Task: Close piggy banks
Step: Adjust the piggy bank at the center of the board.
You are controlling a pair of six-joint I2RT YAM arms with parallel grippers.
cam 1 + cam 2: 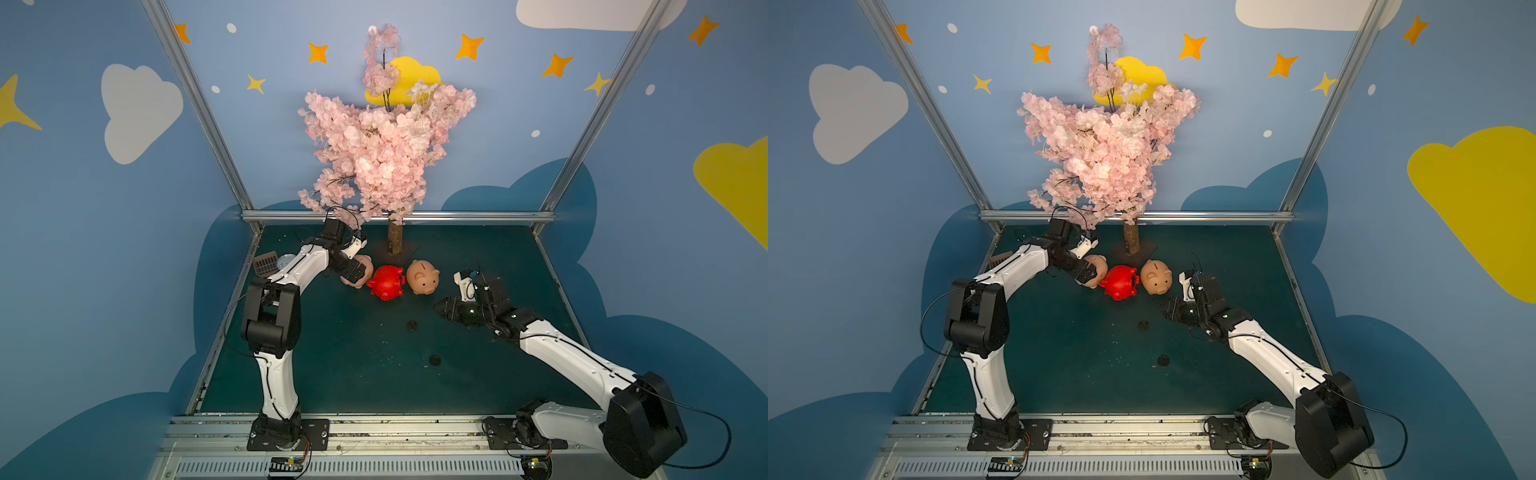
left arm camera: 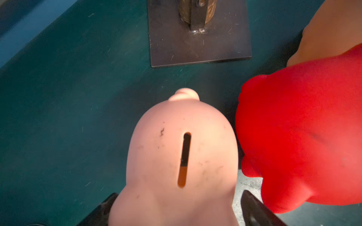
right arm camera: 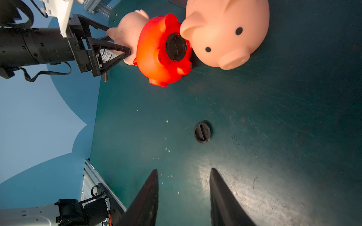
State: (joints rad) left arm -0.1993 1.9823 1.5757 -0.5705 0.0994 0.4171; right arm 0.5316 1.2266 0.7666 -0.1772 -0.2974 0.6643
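Your left gripper (image 1: 356,277) straddles 1 peach piggy bank (image 2: 156,152) with jaws apart (a gap shows on 1 side), probably poised to tip it for capping.

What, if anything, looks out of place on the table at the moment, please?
The red piggy bank lies tipped on its side, underside showing, and two black plugs lie loose on the table in front of it.
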